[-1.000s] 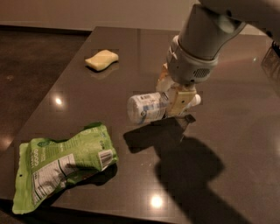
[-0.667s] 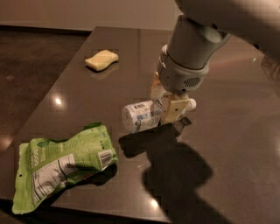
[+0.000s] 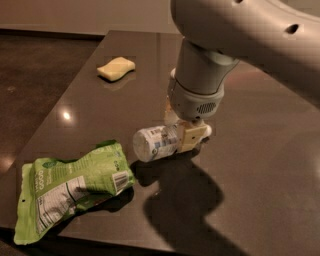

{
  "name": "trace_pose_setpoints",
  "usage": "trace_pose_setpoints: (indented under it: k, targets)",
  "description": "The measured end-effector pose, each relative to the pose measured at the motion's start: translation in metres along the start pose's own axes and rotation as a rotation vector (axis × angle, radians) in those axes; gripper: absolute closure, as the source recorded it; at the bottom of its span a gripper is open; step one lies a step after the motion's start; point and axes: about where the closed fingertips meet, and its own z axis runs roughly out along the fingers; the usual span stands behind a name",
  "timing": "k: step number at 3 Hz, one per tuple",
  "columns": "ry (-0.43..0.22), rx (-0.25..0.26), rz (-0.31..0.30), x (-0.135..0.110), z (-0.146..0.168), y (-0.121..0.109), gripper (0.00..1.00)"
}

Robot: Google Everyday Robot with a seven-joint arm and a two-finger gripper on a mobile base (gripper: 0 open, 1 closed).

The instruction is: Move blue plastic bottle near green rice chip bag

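Dark, glossy brown tabletop (image 3: 260, 165) fills most of the view, with small spots of light reflected on its left part. A darker floor (image 3: 35, 75) lies off its 9 o'clock edge, and a pale wall (image 3: 75, 15) runs along the top.

Near the middle, the blue plastic bottle (image 3: 155, 144) is turned on its side. Its round base faces 8 o'clock and its white-and-blue label faces up. The end effector (image 3: 185, 136) is opening around the bottle's 3 o'clock end, so the cap is hidden between the cream-coloured fingers (image 3: 192, 137). The bottle sits very low over the tabletop, and whether it touches the surface cannot be told. A broad shadow (image 3: 185, 200) spreads from under the bottle and end effector toward 5 o'clock.

Above the end effector, the grey wrist and arm (image 3: 205, 75) rise toward 12 o'clock. From there a wide pale link crosses the upper right corner.

The green rice chip bag (image 3: 70, 187) lies flat and crumpled at 8 o'clock from the bottle, near the tabletop's front left corner. Its white nutrition panel and barcode face up. The barcode corner is the part closest to the bottle, near it but with a clear strip of tabletop between them.

A yellow sponge (image 3: 116, 68) rests at 11 o'clock from the bottle, well apart from it, toward the far left edge of the tabletop
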Motion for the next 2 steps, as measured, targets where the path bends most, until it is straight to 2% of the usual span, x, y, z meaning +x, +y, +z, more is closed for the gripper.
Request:
trace_pose_setpoints:
  k: [1,2]
  targets:
    - [-0.009,-0.031,-0.007,-0.0041,0.0047,0.0022,0.0]
    - [-0.009,-0.031,-0.007,-0.0041,0.0046,0.0021,0.0]
